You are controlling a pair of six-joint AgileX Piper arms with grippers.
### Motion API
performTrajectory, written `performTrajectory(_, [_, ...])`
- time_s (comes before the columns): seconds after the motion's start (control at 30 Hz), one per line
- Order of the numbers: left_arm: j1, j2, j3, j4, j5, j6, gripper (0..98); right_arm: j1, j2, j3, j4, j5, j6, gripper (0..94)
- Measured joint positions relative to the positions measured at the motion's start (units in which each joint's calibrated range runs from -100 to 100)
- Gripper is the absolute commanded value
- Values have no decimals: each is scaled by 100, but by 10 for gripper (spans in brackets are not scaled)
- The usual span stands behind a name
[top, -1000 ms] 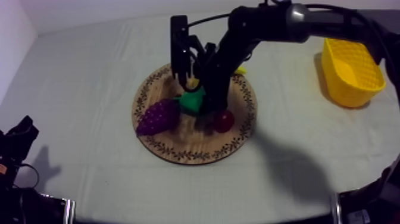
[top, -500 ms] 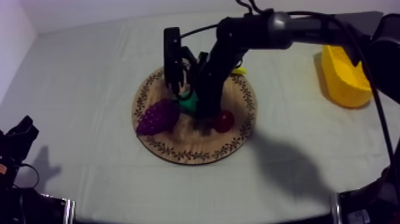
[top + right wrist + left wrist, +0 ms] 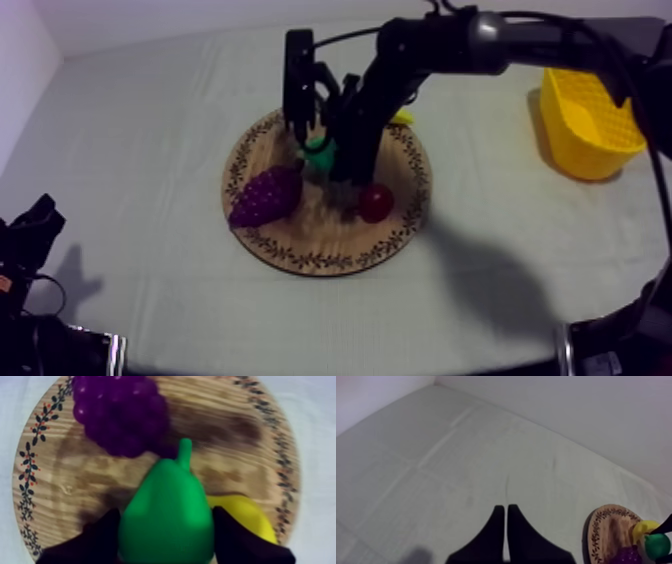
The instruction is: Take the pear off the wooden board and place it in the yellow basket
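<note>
The green pear (image 3: pixel 167 516) sits between the two black fingers of my right gripper (image 3: pixel 165 512), which is shut on it. From above, the pear (image 3: pixel 320 157) hangs just over the middle of the round wooden board (image 3: pixel 300 255), under my right gripper (image 3: pixel 325 160), whose arm comes in from the upper right. The yellow basket (image 3: pixel 590 125) stands at the far right of the table. My left gripper (image 3: pixel 506 508) is shut on nothing, its fingers together as a wedge, and rests low at the left (image 3: pixel 35 225).
On the board lie a purple bunch of grapes (image 3: pixel 265 196) to the left of the pear, a small red fruit (image 3: pixel 376 202) to the right, and a banana (image 3: pixel 403 117) partly behind the arm. Bare cloth lies between board and basket.
My right gripper dipped toward the board, then came back up a little. The pear is still right beside the grapes. The left arm has not moved.
</note>
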Motion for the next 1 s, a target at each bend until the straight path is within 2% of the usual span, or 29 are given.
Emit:
performTrajectory(0.2, [0, 0, 0, 0, 0, 0, 1, 339, -839, 79, 208, -492, -225, 387])
performTrajectory(0.33, [0, 0, 0, 0, 0, 0, 1, 714, -1506, 55, 458, -984, -513, 385])
performTrajectory(0.43, [0, 0, 0, 0, 0, 0, 1, 1077, -1987, -11, 765, -1397, -784, 377])
performTrajectory(0.63, [0, 0, 0, 0, 0, 0, 1, 1882, -2848, -125, 1622, -1868, -1606, 361])
performTrajectory(0.83, [0, 0, 0, 0, 0, 0, 1, 2719, -3150, 137, 2417, -1789, -2608, 352])
performTrajectory(0.9, [0, 0, 0, 0, 0, 0, 1, 2954, -3136, 344, 2564, -1695, -2894, 348])
performTrajectory(1.0, [0, 0, 0, 0, 0, 0, 1, 3269, -3061, 675, 2593, -1549, -3279, 342])
